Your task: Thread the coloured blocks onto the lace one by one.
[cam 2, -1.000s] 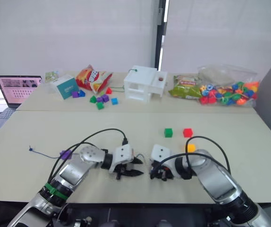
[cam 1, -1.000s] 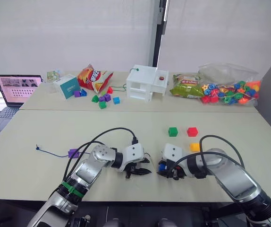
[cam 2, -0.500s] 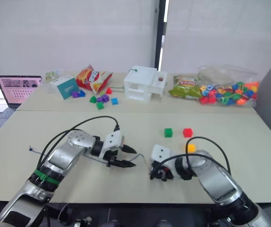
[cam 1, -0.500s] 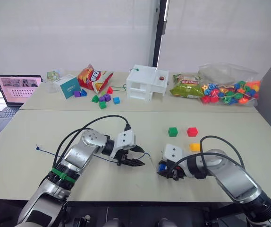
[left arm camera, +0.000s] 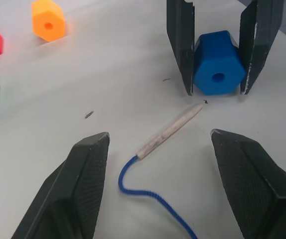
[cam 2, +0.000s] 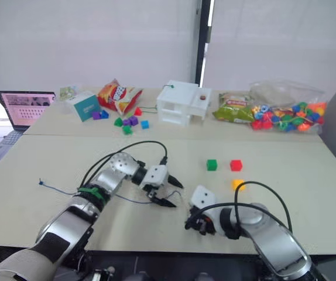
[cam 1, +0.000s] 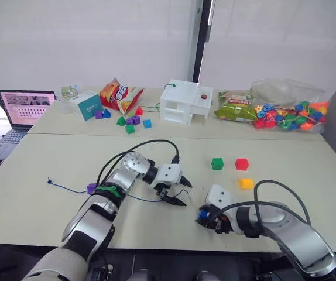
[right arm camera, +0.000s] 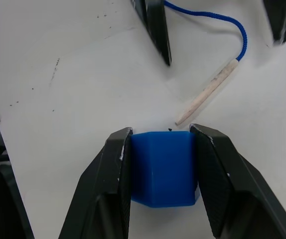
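Observation:
My right gripper (right arm camera: 161,130) is shut on a blue block (right arm camera: 163,167) that rests on the near table, its hole facing the left gripper. The lace (left arm camera: 170,130) lies on the table with its pale tip just short of that block. My left gripper (cam 1: 184,194) is open, its fingers on either side of the tip and not touching it. The dark blue cord runs left through a purple block (cam 1: 91,188) to a knotted end (cam 1: 49,181). Green (cam 1: 217,164), red (cam 1: 241,164) and yellow (cam 1: 246,183) blocks sit loose beyond the right gripper.
On the back table stand a white house-shaped box (cam 1: 185,102), a snack bag (cam 1: 118,95), a teal box (cam 1: 86,105), mixed small blocks (cam 1: 130,121), a green packet (cam 1: 235,110) and a clear bag of beads (cam 1: 291,114). A laptop (cam 1: 24,108) is at far left.
The head camera has shifted. My left gripper drew back from the right gripper, then came closer again, and now stands open over the lace tip. The right gripper keeps the blue block.

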`<state>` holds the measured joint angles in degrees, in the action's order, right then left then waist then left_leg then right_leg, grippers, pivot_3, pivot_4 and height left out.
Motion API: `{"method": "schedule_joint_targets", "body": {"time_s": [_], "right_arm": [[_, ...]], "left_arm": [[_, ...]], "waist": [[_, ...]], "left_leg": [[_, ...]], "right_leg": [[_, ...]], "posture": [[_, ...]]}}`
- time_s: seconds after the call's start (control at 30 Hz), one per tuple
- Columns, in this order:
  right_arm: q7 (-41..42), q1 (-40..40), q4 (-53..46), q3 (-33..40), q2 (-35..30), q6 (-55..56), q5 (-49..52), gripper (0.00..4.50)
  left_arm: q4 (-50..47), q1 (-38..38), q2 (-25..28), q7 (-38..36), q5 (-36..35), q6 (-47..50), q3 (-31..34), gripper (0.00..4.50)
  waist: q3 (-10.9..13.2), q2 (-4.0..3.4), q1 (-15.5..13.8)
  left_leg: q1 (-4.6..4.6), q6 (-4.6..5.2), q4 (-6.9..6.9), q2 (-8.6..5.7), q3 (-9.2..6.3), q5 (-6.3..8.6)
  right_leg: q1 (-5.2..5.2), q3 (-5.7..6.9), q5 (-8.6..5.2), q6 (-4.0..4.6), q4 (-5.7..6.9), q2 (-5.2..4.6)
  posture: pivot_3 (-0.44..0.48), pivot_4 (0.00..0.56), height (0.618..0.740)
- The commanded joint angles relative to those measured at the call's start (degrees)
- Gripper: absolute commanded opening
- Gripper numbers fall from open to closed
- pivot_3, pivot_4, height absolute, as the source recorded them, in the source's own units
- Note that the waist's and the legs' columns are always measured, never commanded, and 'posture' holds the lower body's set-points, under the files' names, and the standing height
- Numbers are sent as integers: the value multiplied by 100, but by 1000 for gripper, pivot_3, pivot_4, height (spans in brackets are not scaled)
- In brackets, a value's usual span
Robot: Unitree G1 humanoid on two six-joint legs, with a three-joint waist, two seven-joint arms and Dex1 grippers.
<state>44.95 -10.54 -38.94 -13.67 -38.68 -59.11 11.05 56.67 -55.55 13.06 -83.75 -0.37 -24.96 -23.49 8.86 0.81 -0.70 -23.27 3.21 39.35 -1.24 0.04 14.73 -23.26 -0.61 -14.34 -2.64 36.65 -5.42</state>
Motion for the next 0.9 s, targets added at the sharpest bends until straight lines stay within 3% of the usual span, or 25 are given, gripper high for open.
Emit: {"method": "schedule_joint_targets", "body": {"time_s": [0.03, 0.13, 0.27, 0.63, 0.9], "right_arm": [[-140, 136, -172, -48, 49, -251, 243, 1319], [-272, 182, -296, 13, 54, -373, 373, 1319], [-343, 166, -339, 44, -9, -436, 476, 1319], [-384, -75, -89, -47, -196, -238, 638, 1319], [-283, -282, 147, -241, -471, 144, 556, 1319]], "left_arm": [[632, -222, -157, 319, 497, -433, -127, 3417], [1062, -402, -396, 572, 700, -11, -100, 3417], [1259, -491, -334, 393, 963, 150, -191, 3417], [1011, -244, -59, 0, 944, 28, -122, 30], [755, -198, -57, 148, 816, 144, 55, 30]], "waist": [[0, 1, 1], [-2, 4, -36], [-4, 7, -35], [-6, 10, 20], [-6, 11, 19]], "left_leg": [[0, 0, 0, 0, 0, 0], [4, 1, 8, -1, -5, 1], [1, 11, 47, 1, -10, 6], [4, 10, 46, 8, -9, 6], [3, 11, 47, 8, -8, 6]], "right_leg": [[0, 0, 0, 0, 0, 1], [11, 7, 0, -2, 1, -2], [25, 8, 0, -14, 6, -2], [19, 2, 1, -13, 15, 4], [19, 1, 1, -13, 14, 5]], "posture": [[0, 150, 740], [0, 150, 740], [0, 150, 740], [0, 150, 740], [0, 150, 740]]}}
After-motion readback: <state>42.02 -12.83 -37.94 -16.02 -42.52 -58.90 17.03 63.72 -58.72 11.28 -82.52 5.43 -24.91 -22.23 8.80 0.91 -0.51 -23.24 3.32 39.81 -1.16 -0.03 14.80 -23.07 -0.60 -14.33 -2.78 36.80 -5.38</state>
